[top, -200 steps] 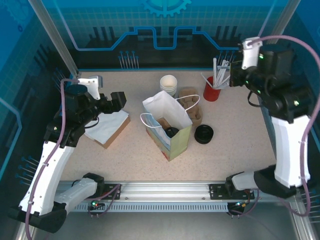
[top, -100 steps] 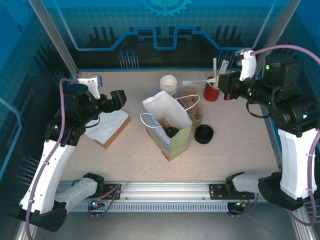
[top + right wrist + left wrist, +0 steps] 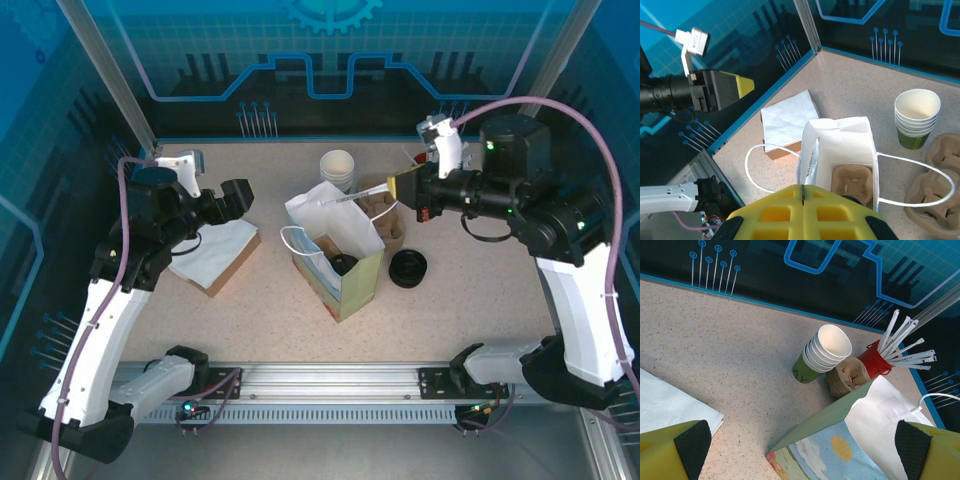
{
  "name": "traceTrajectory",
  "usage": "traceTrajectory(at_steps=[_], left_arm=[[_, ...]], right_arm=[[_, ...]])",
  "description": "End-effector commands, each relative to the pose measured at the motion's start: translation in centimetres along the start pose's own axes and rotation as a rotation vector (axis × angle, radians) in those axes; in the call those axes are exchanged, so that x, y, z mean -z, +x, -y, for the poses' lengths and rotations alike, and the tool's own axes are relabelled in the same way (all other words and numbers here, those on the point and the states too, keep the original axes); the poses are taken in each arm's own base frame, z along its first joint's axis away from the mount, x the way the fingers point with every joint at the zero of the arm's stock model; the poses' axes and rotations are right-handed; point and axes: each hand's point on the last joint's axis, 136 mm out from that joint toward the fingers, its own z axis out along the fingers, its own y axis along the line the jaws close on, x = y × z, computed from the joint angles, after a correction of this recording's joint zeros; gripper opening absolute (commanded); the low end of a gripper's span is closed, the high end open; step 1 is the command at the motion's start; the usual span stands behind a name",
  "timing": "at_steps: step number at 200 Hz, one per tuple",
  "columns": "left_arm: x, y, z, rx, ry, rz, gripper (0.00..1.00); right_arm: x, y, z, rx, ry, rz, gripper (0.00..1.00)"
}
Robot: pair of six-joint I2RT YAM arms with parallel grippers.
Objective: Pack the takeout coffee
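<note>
Takeout coffee seems already packed: its black lid shows inside the paper bag at mid-frame. Right fingers, pinched on a white straw, hover over the bag. Left fingers gape wide, empty. Dropping the straw in probably remains.

A robot lab cell: blue circuit-print panels and aluminium posts wall in a speckled bench with a mounting rail.

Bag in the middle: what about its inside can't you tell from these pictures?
Top view: a dark round thing sits inside the bag; its walls hide whatever is below.
Right wrist view: the right gripper covers the bag's near part; a brown carrier shows beyond.
Left wrist view: the bag's outer wall shows, cut off by the bottom edge.
</note>
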Motion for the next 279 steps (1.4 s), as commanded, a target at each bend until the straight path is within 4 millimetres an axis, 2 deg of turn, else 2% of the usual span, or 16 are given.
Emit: traceTrajectory(at_steps=[1,32,116,158,177,191,223,279], left_arm=[[0.0,0.2,0.0,0.022,0.009,-0.011,0.99],[0.1,0.3,-0.1,0.014,0.006,-0.016,0.99],[0.6,0.8,-0.3,0.002,-0.002,-0.023,0.99],[0.7,0.9,-0.4,-0.002,-0.005,-0.026,0.99],[0.8,0.9,-0.4,-0.006,-0.009,-0.027,0.99],[0.8,0.9,-0.5,-0.008,-0.012,-0.027,0.99],[0.7,1.0,-0.7,-0.004,-0.024,-0.032,0.99],[0.0,1.7,-2.0,0.022,-0.101,-0.097,0.99]], right_arm=[[-2.2,0.8,0.5,0.043,0.043,-0.068,0.02],[-5.4,2.7,0.8,0.09,0.078,-0.193,0.02],[-16.2,7.7,1.9,0.187,0.118,-0.46,0.04],[-19.5,9.4,2.5,0.192,0.109,-0.533,0.1],[-19.7,9.1,2.5,0.194,0.114,-0.527,0.23],[-19.1,8.0,2.3,0.2,0.116,-0.492,0.34],[-16.8,5.5,2.6,0.198,0.138,-0.421,0.42],[-10.7,2.3,3.2,0.158,0.172,-0.256,0.53]])
